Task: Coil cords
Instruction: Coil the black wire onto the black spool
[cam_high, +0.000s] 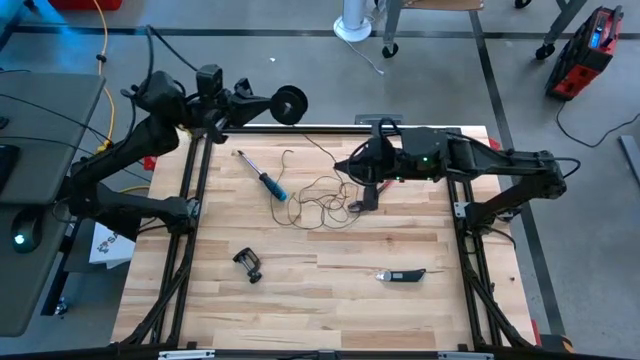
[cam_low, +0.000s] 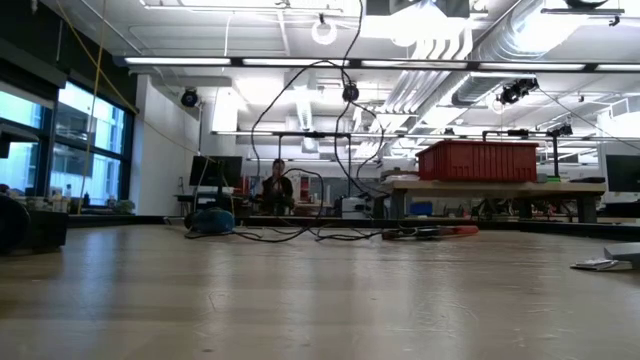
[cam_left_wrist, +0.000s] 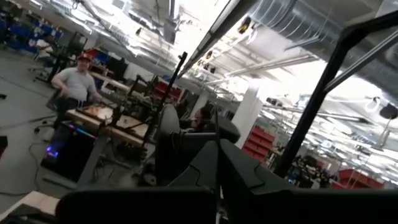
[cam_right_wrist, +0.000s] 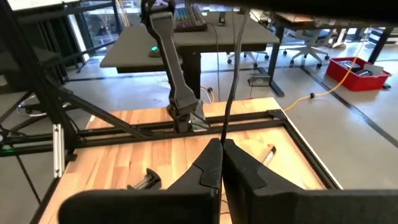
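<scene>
The thin dark cord (cam_high: 318, 193) lies in loose loops on the table's middle, and some loops rise off the wood in the low view (cam_low: 300, 150). Its small round black reel (cam_high: 291, 104) is in the air past the table's far edge, at the tip of my left gripper (cam_high: 268, 103), which is shut on it. My right gripper (cam_high: 352, 166) is above the loops and shut on the cord (cam_right_wrist: 229, 99). One strand (cam_high: 318, 147) runs from there toward the reel. My left gripper holds the reel by its rim (cam_left_wrist: 180, 146) between its shut fingers, coming level from the table's left. The reel is lifted clear, past the far edge. The fingers hide the exact place of contact. My right gripper pinches one strand of the cord (cam_right_wrist: 224, 138) at its fingertips, coming from the table's right and slanting down. One strand runs on from the fingers toward the reel. The other loops hang slack onto the table.
A blue-handled screwdriver (cam_high: 264, 177) lies left of the loops and red pliers (cam_high: 372, 190) lie under my right gripper. A black clamp (cam_high: 248, 264) and a utility knife (cam_high: 401, 274) lie nearer the front. Black frame rails (cam_high: 195, 170) run along both sides.
</scene>
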